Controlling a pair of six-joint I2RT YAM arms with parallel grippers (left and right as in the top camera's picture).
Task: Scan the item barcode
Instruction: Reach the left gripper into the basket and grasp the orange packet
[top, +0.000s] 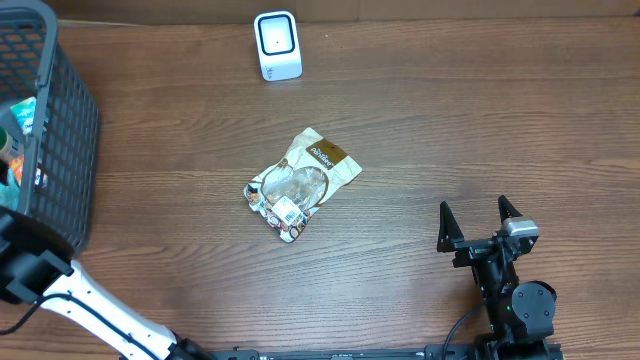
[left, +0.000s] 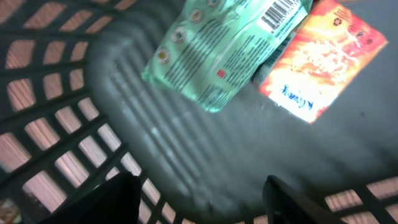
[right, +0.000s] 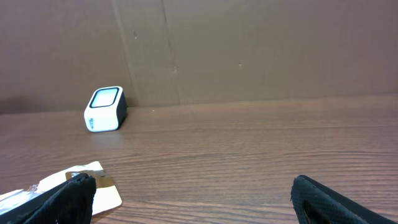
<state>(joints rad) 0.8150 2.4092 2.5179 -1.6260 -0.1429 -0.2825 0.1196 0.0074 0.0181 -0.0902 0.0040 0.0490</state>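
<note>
Even, soft overhead light; left wrist view dim, blurred inside basket (left: 186, 155).

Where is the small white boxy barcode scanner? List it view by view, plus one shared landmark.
Overhead: small white boxy barcode scanner at top centre.
Left wrist: not in it; only the dark lattice basket interior shows.
Right wrist: scanner at mid left.
Shared landmark, overhead and right wrist: crumpled white-and-brown snack bag.

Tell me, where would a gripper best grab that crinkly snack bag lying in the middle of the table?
Probably from straight above, pinching across the snack bag at its crumpled clear lower-left half, where the contents seem to lift it off the table. The brown-labelled upper-right end lies flat, leaving little to catch. The open right gripper sits closest.
</note>
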